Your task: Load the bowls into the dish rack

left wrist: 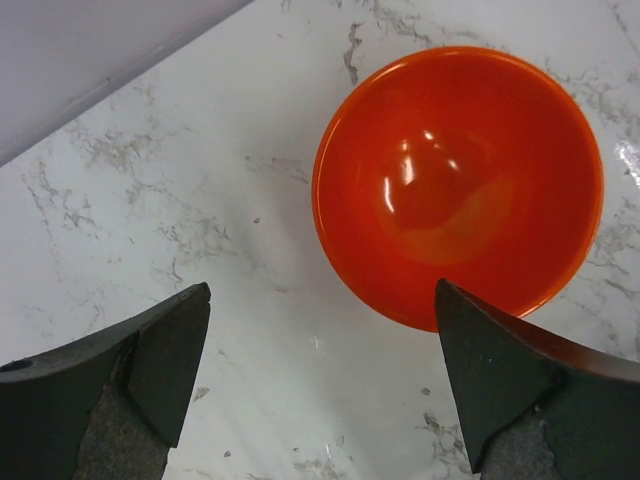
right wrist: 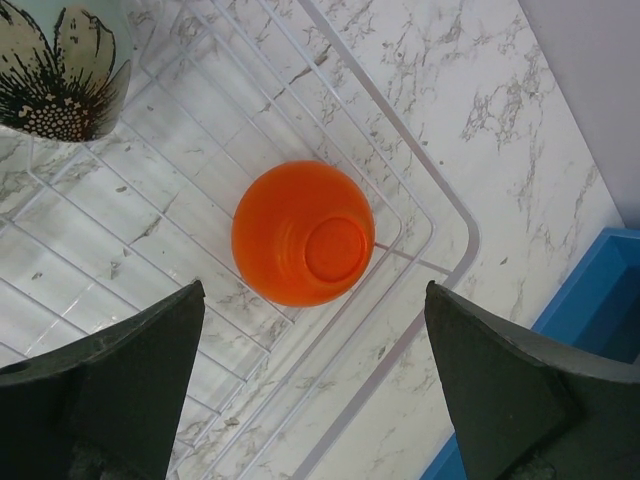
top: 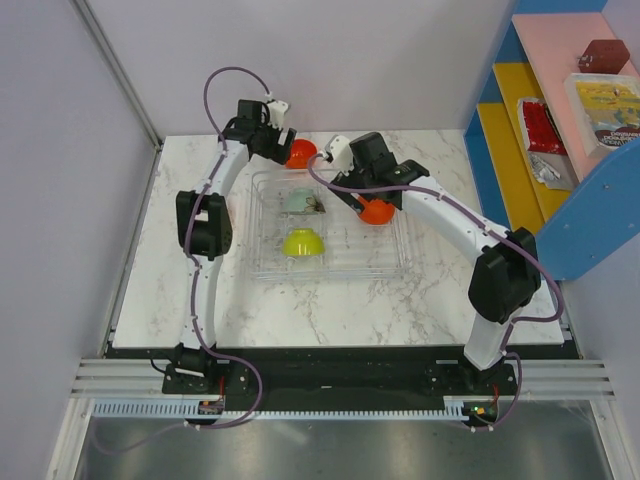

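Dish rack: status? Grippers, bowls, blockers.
Both open, empty. Left gripper over upright orange bowl on table, outside dish rack. Right gripper above upturned orange bowl inside; floral bowl, green bowl racked too. Nothing blocking.

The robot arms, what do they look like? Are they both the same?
Yes, twins. The left arm and right arm are white tubes with chunky black joints. A thin purple cable loops along each. Their fingers are dark pointed wedges.
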